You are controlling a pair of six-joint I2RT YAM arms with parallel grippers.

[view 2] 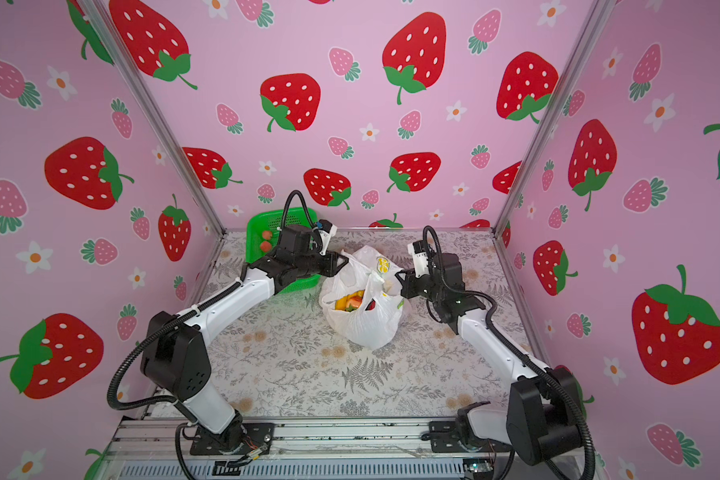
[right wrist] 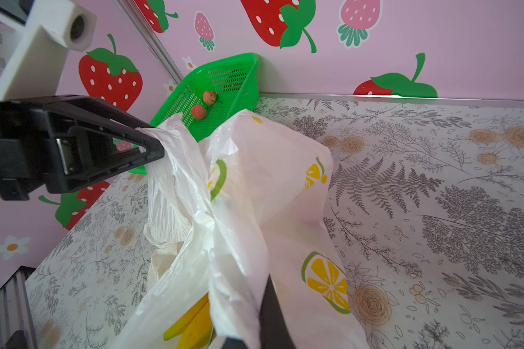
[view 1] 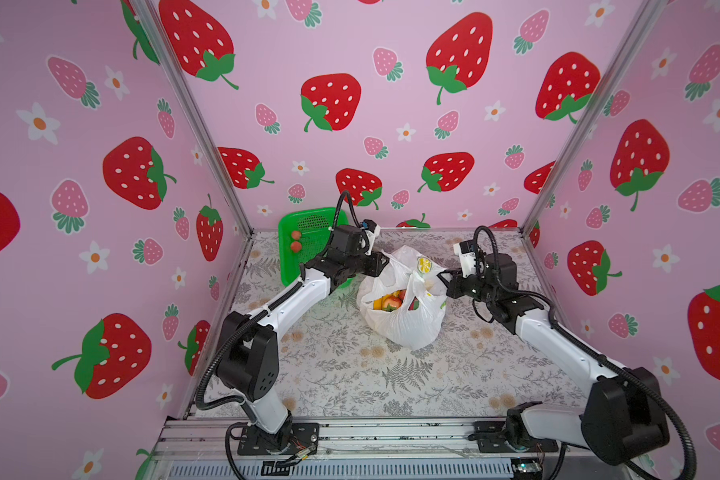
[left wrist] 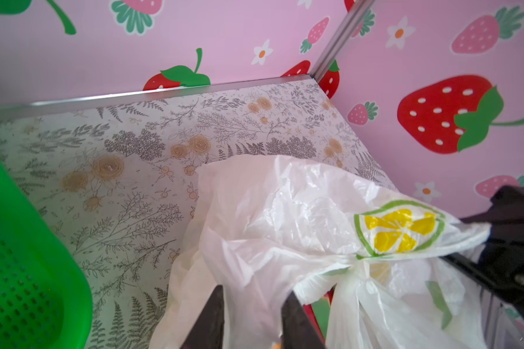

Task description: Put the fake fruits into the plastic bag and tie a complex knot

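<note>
Overhead, in both top views, the plastic bag (view 1: 404, 324) (view 2: 366, 328) stands near the middle of the floral table (view 1: 350, 374); its mouth gapes, and the fake fruits (view 1: 389, 301) show inside in yellow, red and green. The left gripper (view 1: 385, 259) meets the bag's upper edge on the left; the right gripper (view 1: 441, 276) meets a handle on the right. Behind the left arm a green basket (view 1: 285, 266) sits in the back corner; 2 small red fruits (view 1: 296, 235) lie in it, apart from the bag.

From the left wrist, 2 dark fingers (left wrist: 212, 317) stand narrowly apart with white film bunched between them, and this tool is still closing on the bag. A lemon slice print (left wrist: 400, 229) lies on the handle that runs taut to the right gripper. Just beside it the film gathers into a twisted bunch (left wrist: 357, 263); whether it is tied I cannot tell.

From the right wrist, the left gripper's tips are closing on the bag's rim, film taut from them; the right gripper's jaws are together on the handle, 1 dark finger (right wrist: 273, 314) against the film. Bananas (right wrist: 191, 323) show at the bag's opening.
</note>
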